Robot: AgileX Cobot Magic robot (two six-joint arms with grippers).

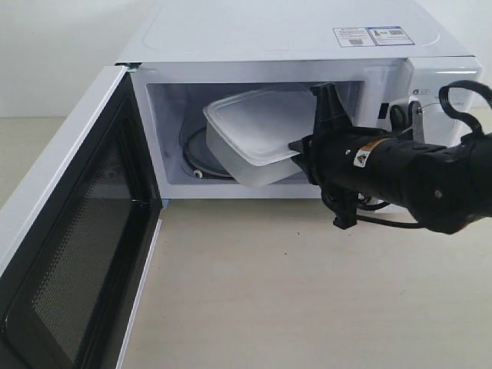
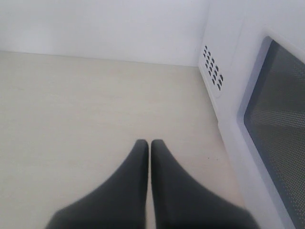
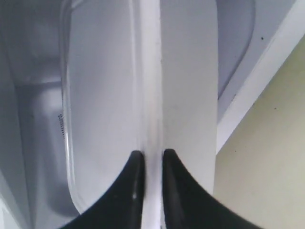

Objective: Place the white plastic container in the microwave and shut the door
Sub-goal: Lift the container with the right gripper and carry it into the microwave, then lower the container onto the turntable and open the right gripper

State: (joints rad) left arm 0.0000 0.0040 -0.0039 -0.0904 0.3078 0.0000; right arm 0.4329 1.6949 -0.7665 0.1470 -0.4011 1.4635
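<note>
The white plastic container [image 1: 257, 131] hangs tilted inside the cavity of the white microwave [image 1: 292, 34], partly over the glass turntable [image 1: 201, 157]. My right gripper [image 1: 301, 150] is shut on the container's rim at its near right end. In the right wrist view the gripper [image 3: 150, 155] pinches the rim, with the container [image 3: 100, 105] stretching away into the cavity. The door [image 1: 73, 254] stands wide open at the left, its black inner face and mesh window showing. My left gripper [image 2: 149, 143] is shut on nothing, well above the table beside the door [image 2: 279, 119].
The beige tabletop [image 1: 292, 292] spreads in front of the microwave. The right arm's black body [image 1: 415, 177] and cables cover the dial panel. Vent holes [image 2: 213, 67] mark the microwave's side wall. A white wall stands behind.
</note>
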